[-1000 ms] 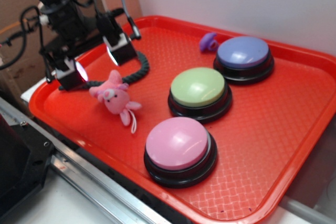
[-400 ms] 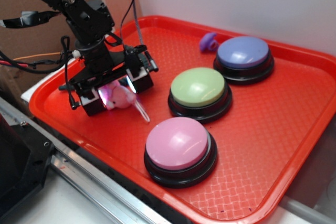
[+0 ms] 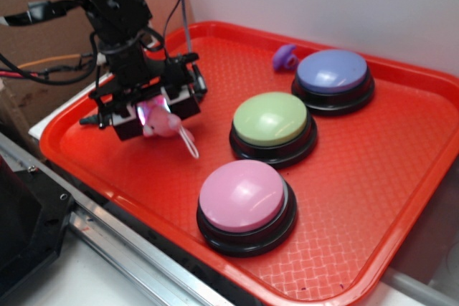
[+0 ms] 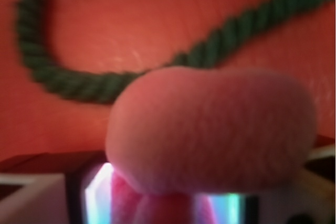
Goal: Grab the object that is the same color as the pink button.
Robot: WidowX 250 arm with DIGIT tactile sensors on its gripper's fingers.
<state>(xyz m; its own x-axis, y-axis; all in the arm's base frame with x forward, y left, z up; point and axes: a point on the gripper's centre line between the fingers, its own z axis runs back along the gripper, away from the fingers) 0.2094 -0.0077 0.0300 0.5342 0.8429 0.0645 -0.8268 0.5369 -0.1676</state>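
Even, fairly bright light is falling across the exterior view, and the red tray (image 3: 401, 170) is showing soft highlights along its rim. The domes of the pink button (image 3: 242, 195), the green button (image 3: 271, 118) and the purple button (image 3: 332, 70) are carrying broad pale sheens, with short soft shadows sitting under their bases. The picture is looking slightly soft overall. The wrist view is blurring heavily: the pink toy (image 4: 210, 129) is filling the frame out of focus (far too close), the green rope (image 4: 79, 82) is smearing, and a bright cyan-white glow is flaring at the bottom edge.
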